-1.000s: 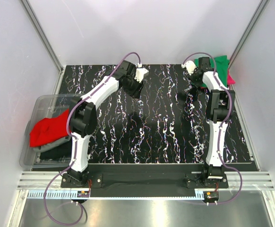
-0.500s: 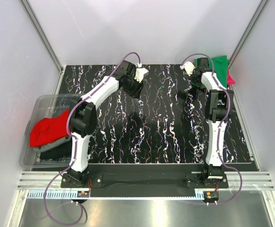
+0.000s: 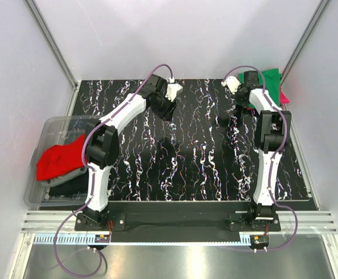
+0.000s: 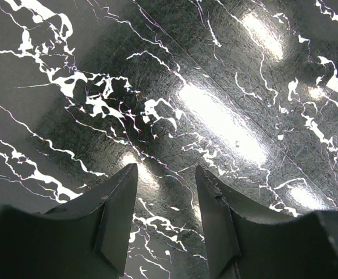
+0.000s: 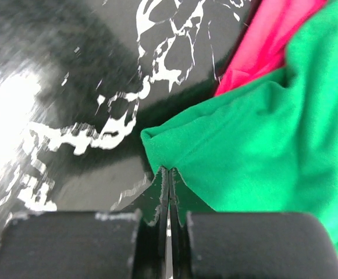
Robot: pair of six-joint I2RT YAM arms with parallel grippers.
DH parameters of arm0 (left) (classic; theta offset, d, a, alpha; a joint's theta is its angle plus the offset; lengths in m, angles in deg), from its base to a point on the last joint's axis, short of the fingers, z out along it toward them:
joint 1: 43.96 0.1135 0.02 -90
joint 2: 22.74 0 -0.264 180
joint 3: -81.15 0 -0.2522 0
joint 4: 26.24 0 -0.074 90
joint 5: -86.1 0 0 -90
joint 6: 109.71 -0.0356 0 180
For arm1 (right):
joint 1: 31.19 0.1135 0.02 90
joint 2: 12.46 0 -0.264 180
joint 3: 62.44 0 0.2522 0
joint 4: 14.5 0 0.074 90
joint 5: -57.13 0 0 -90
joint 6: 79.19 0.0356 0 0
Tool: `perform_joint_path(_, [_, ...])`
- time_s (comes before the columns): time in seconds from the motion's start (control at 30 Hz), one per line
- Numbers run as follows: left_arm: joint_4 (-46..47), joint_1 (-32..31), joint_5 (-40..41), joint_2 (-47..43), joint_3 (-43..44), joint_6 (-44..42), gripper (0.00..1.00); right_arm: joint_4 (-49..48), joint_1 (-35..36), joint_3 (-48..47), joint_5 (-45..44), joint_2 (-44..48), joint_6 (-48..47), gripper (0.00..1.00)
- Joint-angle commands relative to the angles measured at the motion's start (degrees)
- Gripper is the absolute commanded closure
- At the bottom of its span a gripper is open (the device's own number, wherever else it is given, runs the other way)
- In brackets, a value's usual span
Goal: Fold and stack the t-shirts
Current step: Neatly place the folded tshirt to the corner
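**Two Shirts in the Far Corner, Right Claw at the Green Hem**

Nearest, at 9 o'clock of the surface point(image 3: 186, 168), the clear bin point(image 3: 47, 127) held one red t-shirt point(image 3: 61, 158) draped over dark cloth point(image 3: 64, 187). How many grey or black shirts lay under it could not be counted.

Farther out, around 12 o'clock, the left claw point(image 4: 166, 168) hung over bare marbled surface. Its fingers were partly open, with nothing between them and no cloth in its view.

Farthest, toward 2 o'clock, one green t-shirt point(image 5: 256, 133) lay on one magenta-pink t-shirt point(image 5: 267, 35), whose edge showed beyond it.

The right claw point(image 5: 169, 170) was pressed closed, with only a hairline between its fingers. Its tips sat at the green shirt's near corner. Whether a thread of hem was caught there could not be told.

From that claw the green cloth spread away toward 2 o'clock in the wrist view, and its hem ran roughly along that same line. The right arm was plainly the nearer one, with the left arm well apart across the surface. Any next move on the green shirt would likely fall to the right claw at that corner.
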Motion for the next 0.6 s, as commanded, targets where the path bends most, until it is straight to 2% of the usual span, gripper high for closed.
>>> perform_joint_path(0.0, [1.24, -0.33, -1.03, 0.31, 2.52, 0.2, 0.51, -0.34, 0.47, 2.56, 1.63, 8.4, -3.14, 1.0])
perform_joint_path(0.47, [1.24, -0.41, -1.21, 0.13, 2.96, 0.29, 0.51, -1.83, 0.38, 7.22, -2.67, 11.3, -5.26, 1.0])
perform_joint_path(0.57, [1.24, -0.5, -1.12, 0.13, 3.04, 0.29, 0.51, -2.0, 0.12, 7.66, -6.27, 11.04, -5.88, 1.0])
